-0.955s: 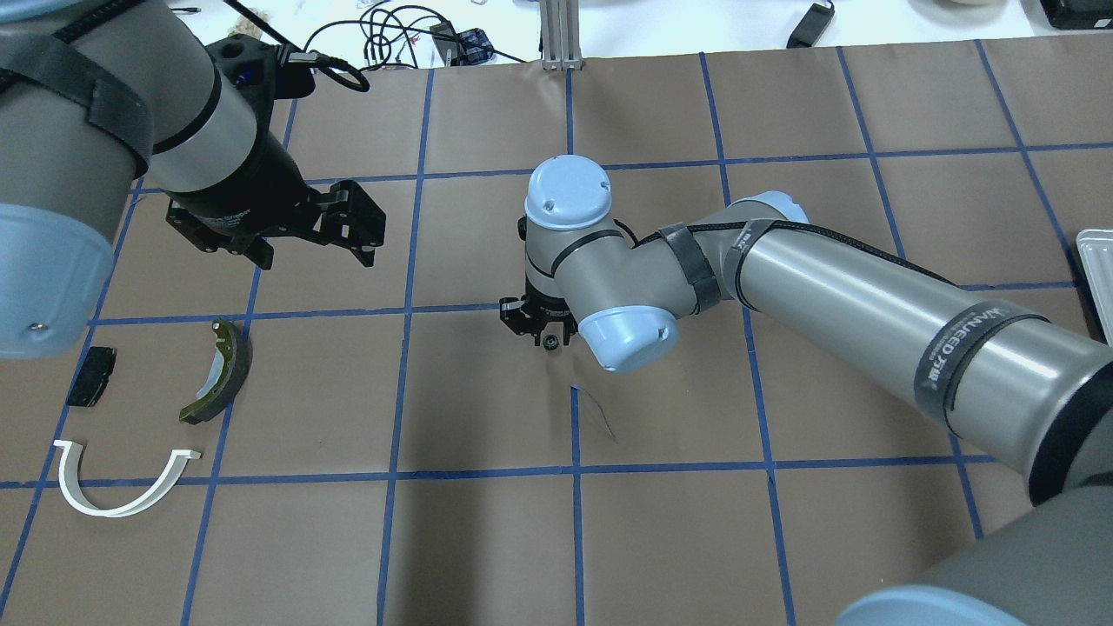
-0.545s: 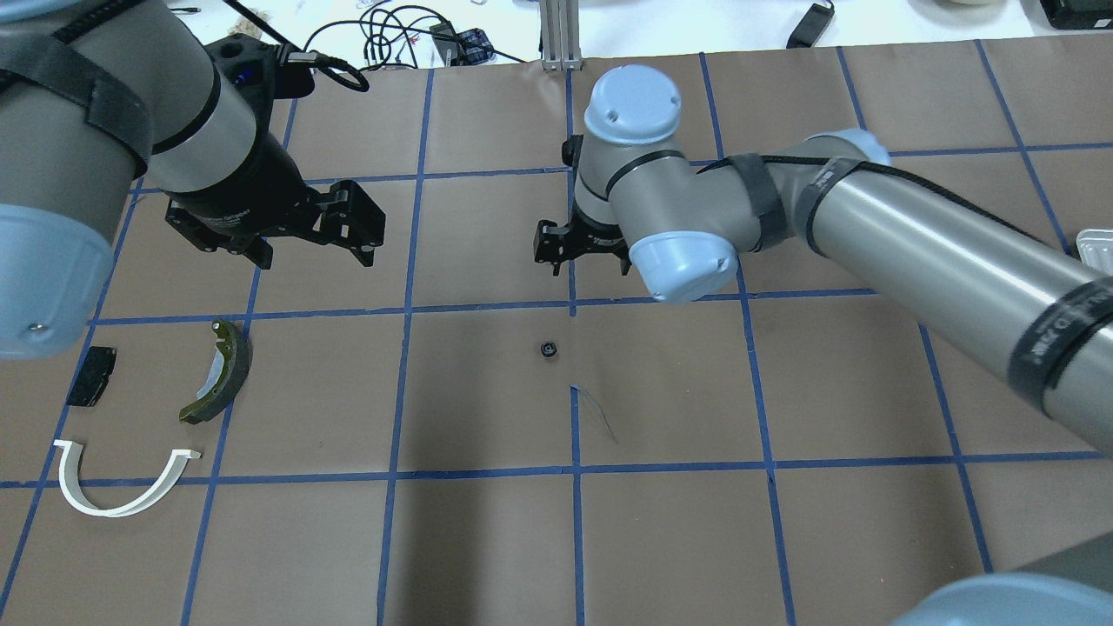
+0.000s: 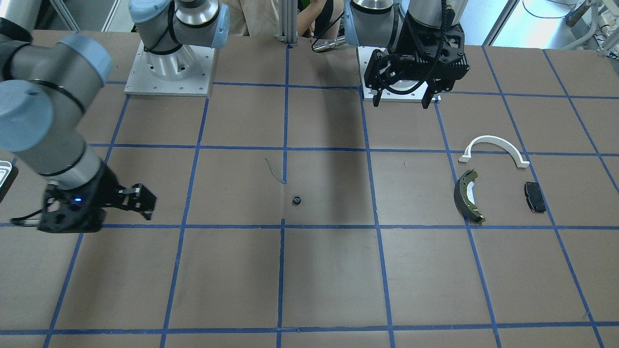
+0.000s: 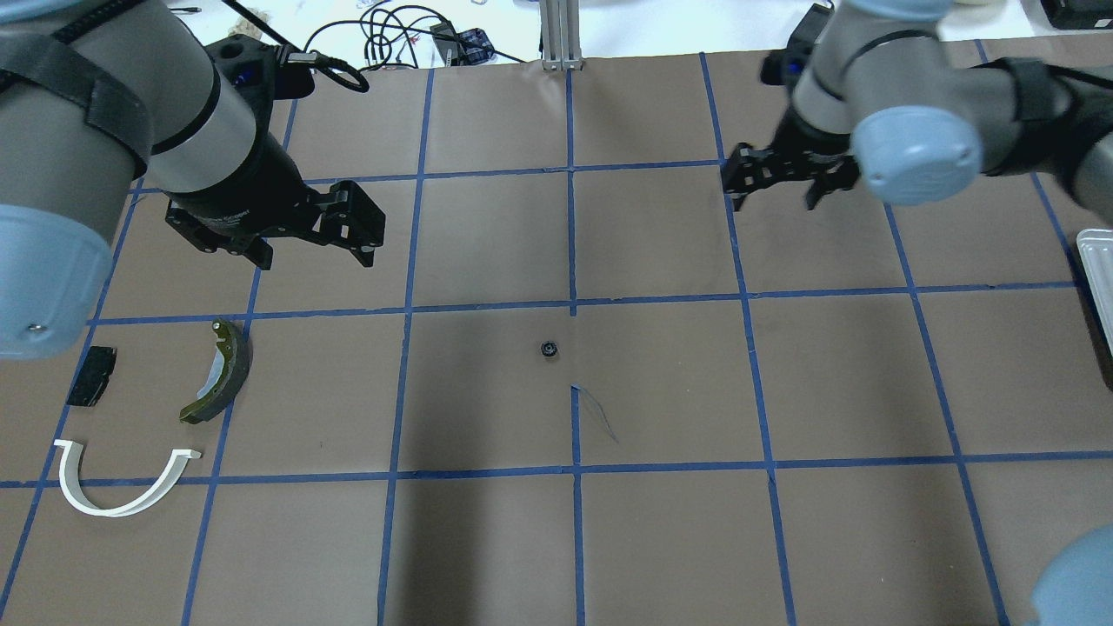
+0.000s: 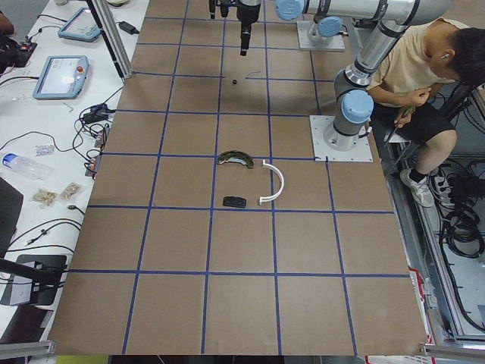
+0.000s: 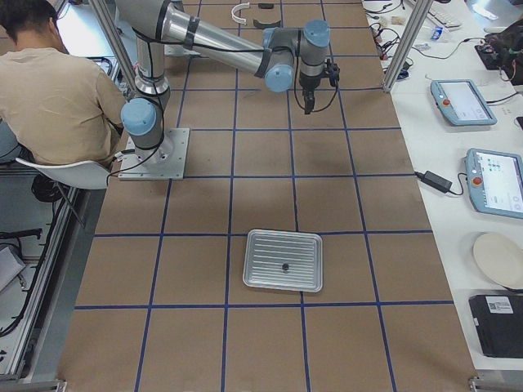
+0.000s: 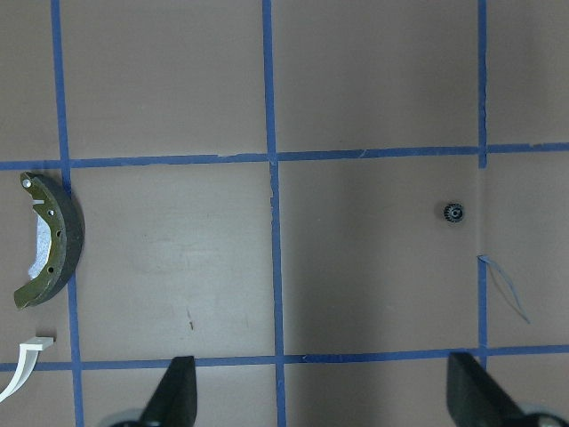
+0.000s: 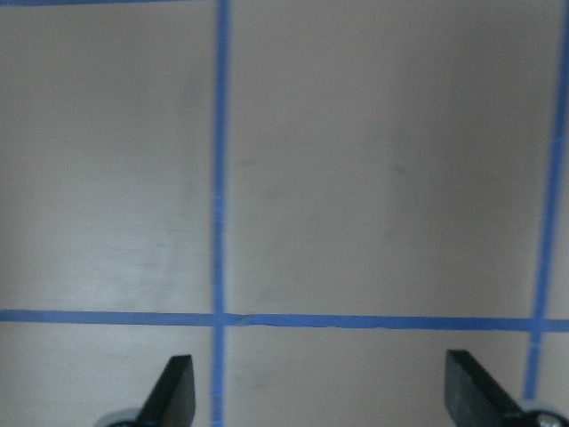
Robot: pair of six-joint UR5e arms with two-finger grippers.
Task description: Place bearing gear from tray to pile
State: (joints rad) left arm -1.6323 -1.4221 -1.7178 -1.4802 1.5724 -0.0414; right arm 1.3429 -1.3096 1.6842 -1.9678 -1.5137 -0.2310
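The bearing gear is a small black ring lying alone on the brown table, also seen in the front view and the left wrist view. The pile lies at the left: a white arch, a brake shoe and a black brake pad. My left gripper hangs open and empty, beyond the brake shoe. My right gripper is open and empty, far right of the gear. The tray shows whole in the right exterior view; only its corner shows overhead.
A small dark part lies in the tray. Blue tape lines grid the table. A metal post stands at the far edge with cables behind it. A loose strand of blue tape is just near of the gear.
My right gripper was down over the gear a second ago. It has let go, risen and swung far to the right. The gear stays on the table. The left arm has not moved.
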